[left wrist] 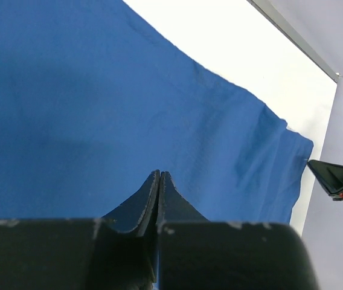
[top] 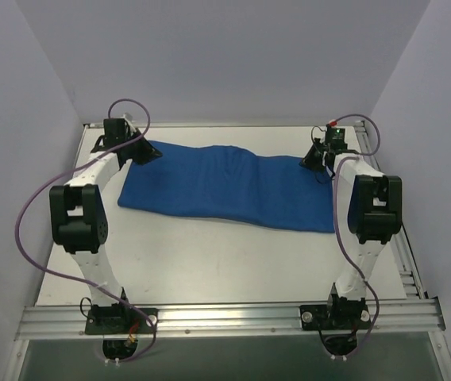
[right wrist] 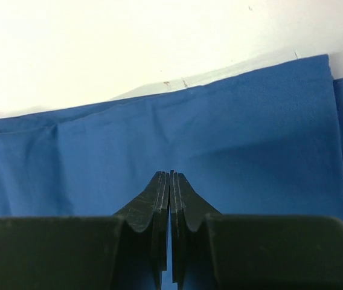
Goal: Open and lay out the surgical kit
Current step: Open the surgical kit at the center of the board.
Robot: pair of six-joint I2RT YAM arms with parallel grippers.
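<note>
Lavender walls close round a white table (top: 210,262), where the royal-blue cloth wrap (top: 225,186) lies as a long folded bundle across the far half, rumpled in the middle. At the far left, the left hand (top: 148,152) sits over the wrap's far left corner; in its wrist view, its fingers (left wrist: 150,193) are pressed together, with blue cloth filling the view beyond the tips and bare table past the wrap's far edge. Whether any cloth is caught between them cannot be told. At the far right, the right hand (top: 308,162) sits at the wrap's far right corner; its fingers (right wrist: 159,196) likewise meet tip to tip just above the cloth, close to the layered folded edge.
</note>
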